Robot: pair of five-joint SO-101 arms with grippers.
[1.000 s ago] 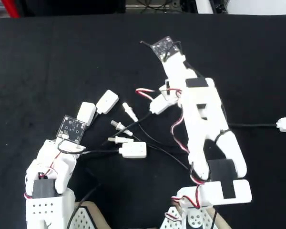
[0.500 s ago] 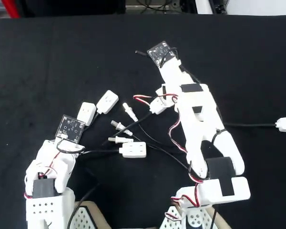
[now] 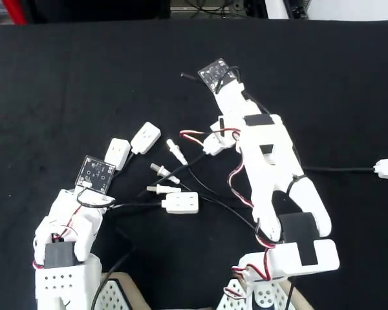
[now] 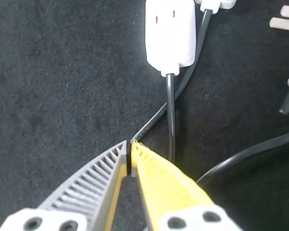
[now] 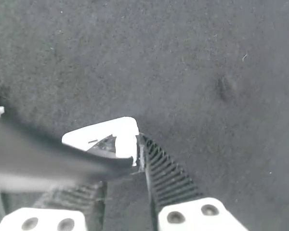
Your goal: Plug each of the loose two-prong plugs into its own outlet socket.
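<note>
Left gripper (image 4: 130, 150): grey and yellow fingers are pressed together low over the black cloth (image 4: 62, 72). A thin black cord (image 4: 154, 120) runs up to the tips, and a white 2-slot socket (image 4: 168, 33) lies just ahead. Right gripper (image 5: 127, 151): clamped on a white connector (image 5: 111, 134) with a black cord on it, out toward the far side of the table. 3 loose plugs (image 3: 163, 172) lie in a row between the arms, near another socket block (image 3: 181, 203).

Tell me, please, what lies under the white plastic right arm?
Black cables cross the black tablecloth and pass beneath the arm; their covered stretches cannot be seen.
</note>
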